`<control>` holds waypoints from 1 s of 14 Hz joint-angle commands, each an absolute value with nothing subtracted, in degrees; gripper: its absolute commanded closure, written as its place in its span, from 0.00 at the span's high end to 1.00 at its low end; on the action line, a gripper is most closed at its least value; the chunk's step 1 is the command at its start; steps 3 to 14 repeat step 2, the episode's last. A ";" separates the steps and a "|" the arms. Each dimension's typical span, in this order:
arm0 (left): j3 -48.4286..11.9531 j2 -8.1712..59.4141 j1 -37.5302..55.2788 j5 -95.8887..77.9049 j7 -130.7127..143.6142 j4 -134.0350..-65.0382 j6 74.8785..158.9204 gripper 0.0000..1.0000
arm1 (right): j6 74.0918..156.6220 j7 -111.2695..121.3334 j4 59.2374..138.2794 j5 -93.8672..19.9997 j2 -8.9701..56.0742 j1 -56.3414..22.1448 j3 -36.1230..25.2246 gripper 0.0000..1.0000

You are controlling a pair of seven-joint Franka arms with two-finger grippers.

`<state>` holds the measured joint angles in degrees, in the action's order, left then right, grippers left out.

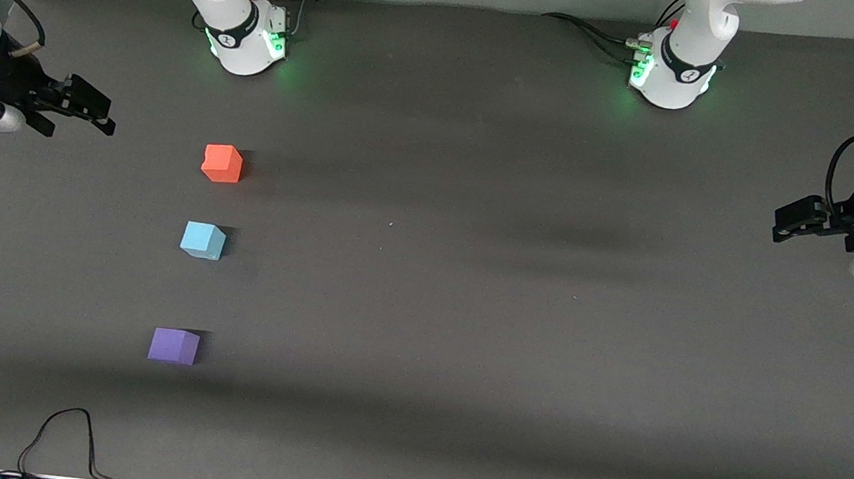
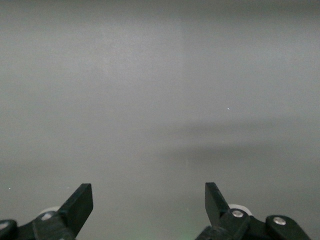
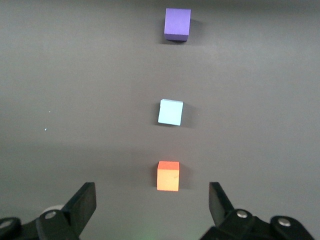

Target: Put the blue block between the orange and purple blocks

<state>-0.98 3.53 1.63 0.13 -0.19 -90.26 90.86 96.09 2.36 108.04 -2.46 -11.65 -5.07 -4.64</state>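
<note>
Blocks in line: blue block sits between orange block and purple block, all apart. My right gripper and left gripper hang spread wide, holding nothing, at the table's ends.

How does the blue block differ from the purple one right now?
The small light sky-blue matte cube sits in the middle of the row, with the orange-red cube as neighbour; the violet-purple matte cube ends it, nearest the front camera. The blue one is turned slightly; the purple one sits squarer. Both look equal in size, resting free on the table.
</note>
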 commanded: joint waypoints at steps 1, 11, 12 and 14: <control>-0.44 2.99 2.20 -0.44 -0.70 -90.88 91.67 1.00 | 95.54 0.97 108.72 -1.32 -12.83 -4.66 -3.78 1.00; -0.44 2.90 2.20 -0.44 -0.70 -90.88 91.76 1.00 | 95.45 0.27 108.72 -1.32 -12.83 -4.75 -3.69 1.00; -0.44 2.90 2.20 -0.44 -0.70 -90.88 91.76 1.00 | 95.45 0.27 108.72 -1.32 -12.83 -4.75 -3.69 1.00; -0.44 2.90 2.20 -0.44 -0.70 -90.88 91.76 1.00 | 95.45 0.27 108.72 -1.32 -12.83 -4.75 -3.69 1.00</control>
